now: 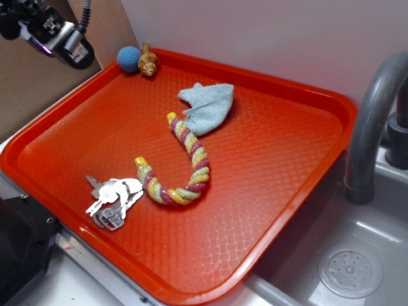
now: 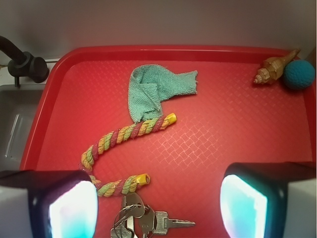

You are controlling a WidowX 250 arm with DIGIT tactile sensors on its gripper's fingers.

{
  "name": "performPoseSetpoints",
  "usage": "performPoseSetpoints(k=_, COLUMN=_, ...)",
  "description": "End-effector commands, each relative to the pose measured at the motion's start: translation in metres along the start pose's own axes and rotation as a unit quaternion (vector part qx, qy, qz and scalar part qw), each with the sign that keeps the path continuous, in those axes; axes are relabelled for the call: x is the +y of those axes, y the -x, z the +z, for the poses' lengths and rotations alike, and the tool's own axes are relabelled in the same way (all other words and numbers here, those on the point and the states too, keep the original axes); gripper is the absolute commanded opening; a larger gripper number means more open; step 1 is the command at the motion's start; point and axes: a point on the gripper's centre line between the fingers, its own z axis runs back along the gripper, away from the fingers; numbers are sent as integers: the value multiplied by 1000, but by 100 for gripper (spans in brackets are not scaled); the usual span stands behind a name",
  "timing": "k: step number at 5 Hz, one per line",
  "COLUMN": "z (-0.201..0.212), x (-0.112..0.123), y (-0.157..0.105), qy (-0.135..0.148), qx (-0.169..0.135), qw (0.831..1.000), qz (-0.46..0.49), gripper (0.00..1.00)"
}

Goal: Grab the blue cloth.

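Blue cloth (image 2: 153,94) lies on the red tray (image 2: 237,129), well ahead of the open, empty hand (image 2: 158,203).

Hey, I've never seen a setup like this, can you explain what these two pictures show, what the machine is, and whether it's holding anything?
This is a small robot arm working over a red tray beside a sink. The exterior view looks on from the side. The wrist view looks down from a camera on the arm; the two glowing pads at the bottom are its fingers, spread apart and holding nothing. On the tray lie the blue cloth it should grab, a braided rope touching the cloth, keys, a seashell and a blue ball.
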Motion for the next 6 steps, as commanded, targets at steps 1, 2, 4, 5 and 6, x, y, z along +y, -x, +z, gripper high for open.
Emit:
performPoseSetpoints(k=1, z=-88, x=-41, y=-51, qy=-44, qx=-24, qw=998, qz=-34, gripper=100)
performPoseSetpoints(k=2, z=-134, x=-46, y=-65, qy=-42, qx=-34, qw=995, qz=-84, gripper=100)
performPoseSetpoints(k=4, z=-191, x=-38, y=-72, qy=-46, qx=43, qw=994, qz=-94, gripper=100)
performPoseSetpoints(k=5, z=-190, x=-35, y=-68, qy=-38, qx=65, qw=994, qz=-74, gripper=42)
performPoseSetpoints(k=6, z=-178, x=-26, y=-71, qy=-29, qx=66, qw=997, qz=-41, gripper=0)
